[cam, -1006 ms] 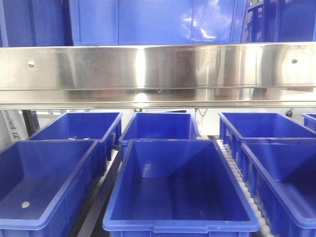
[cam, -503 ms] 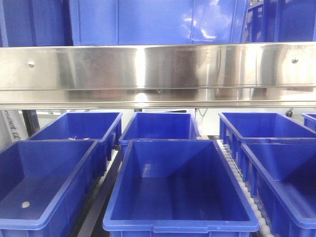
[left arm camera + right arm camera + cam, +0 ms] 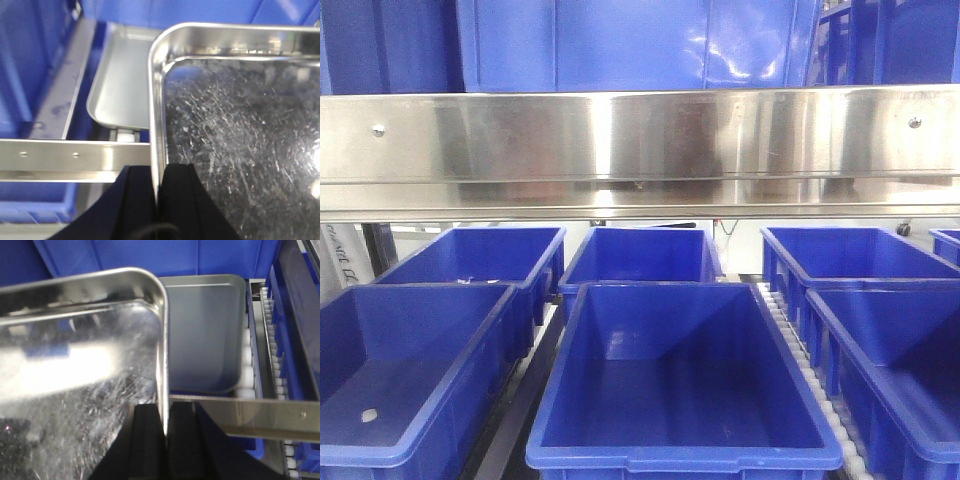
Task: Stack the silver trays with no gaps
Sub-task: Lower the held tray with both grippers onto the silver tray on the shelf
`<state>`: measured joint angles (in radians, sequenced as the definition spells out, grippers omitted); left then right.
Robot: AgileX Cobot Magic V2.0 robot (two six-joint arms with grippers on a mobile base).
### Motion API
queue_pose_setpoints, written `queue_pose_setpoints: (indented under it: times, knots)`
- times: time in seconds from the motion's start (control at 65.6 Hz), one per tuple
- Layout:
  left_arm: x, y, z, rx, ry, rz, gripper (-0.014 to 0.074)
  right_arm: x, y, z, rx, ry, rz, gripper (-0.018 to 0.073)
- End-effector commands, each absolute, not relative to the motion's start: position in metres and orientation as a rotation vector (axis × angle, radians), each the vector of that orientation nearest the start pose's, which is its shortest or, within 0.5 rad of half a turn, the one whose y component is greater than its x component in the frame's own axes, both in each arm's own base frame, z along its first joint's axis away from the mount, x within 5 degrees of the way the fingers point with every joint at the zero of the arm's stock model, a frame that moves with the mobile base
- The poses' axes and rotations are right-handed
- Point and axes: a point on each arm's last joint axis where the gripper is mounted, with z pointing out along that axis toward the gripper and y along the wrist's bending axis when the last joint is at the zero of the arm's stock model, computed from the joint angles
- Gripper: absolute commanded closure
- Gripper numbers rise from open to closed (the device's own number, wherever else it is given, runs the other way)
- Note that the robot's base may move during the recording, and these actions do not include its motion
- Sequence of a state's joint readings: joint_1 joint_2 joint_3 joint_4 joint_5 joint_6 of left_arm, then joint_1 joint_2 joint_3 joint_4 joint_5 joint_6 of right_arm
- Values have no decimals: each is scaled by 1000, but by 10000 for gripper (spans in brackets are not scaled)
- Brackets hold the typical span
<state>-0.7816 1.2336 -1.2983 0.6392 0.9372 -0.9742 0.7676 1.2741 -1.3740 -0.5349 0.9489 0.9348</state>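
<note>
Blue bins (image 3: 680, 380) have not moved; the upper tray (image 3: 240, 135) is clamped by the left gripper (image 3: 156, 192) and right gripper (image 3: 164, 437), above the lower tray (image 3: 205, 335).

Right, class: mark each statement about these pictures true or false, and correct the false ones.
The left gripper is shut on the scratched silver tray. True.
The right gripper is open and empty. False: it is shut on that tray's other rim.
A second silver tray lies beyond the held one. True.
The two trays are nested flush. False: the held tray is offset, covering only part of the second.
The front view shows red bins. False: they are blue bins.
</note>
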Motion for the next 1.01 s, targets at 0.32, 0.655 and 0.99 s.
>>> queue_pose_setpoints:
  times: [0.32, 0.655, 0.99]
  knots:
    - [283, -128, 400, 44, 2174, -346, 603, 294, 150, 417, 26, 2206, 354, 574]
    - [352, -155, 378, 96, 2176, -335, 603, 353, 153, 374, 72, 2222, 360, 574]
    - [390, -173, 337, 106, 2247, -310, 603, 386, 150, 345, 86, 2187, 356, 574]
